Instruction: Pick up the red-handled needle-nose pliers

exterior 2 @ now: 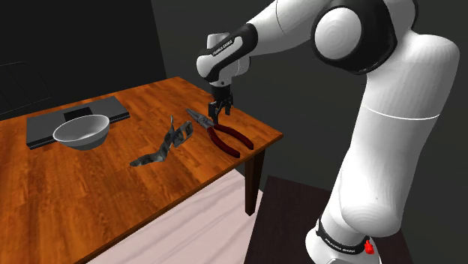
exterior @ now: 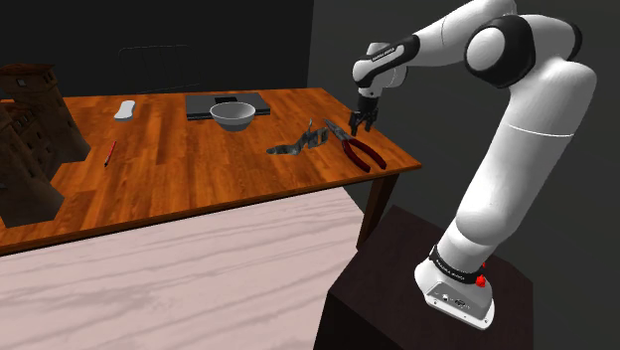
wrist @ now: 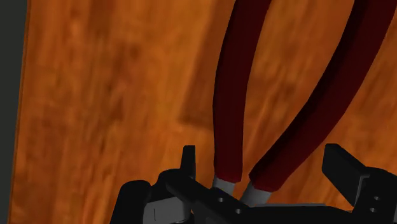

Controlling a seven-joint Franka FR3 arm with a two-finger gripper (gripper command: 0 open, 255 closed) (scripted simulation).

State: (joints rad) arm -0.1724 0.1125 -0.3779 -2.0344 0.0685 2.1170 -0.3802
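Black 2-finger gripper spread, low over dark-red-handled needle-nose pliers. Pliers flat on brown wooden table, directly under tool at table corner. Wrist cam: both handles run btwn fingers, gap each side, no contact. Bent grey metal piece just beside tool, white bowl beyond.

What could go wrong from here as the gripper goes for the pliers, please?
1. The open gripper brackets both red handles of the pliers close to the pivot, so the long handles may droop or swing once lifted.
2. The handles splay apart, so closing could squeeze them together and shift the tool.
3. The pliers lie near the table corner, with a grey metal piece beside their nose. A nudge might push either.
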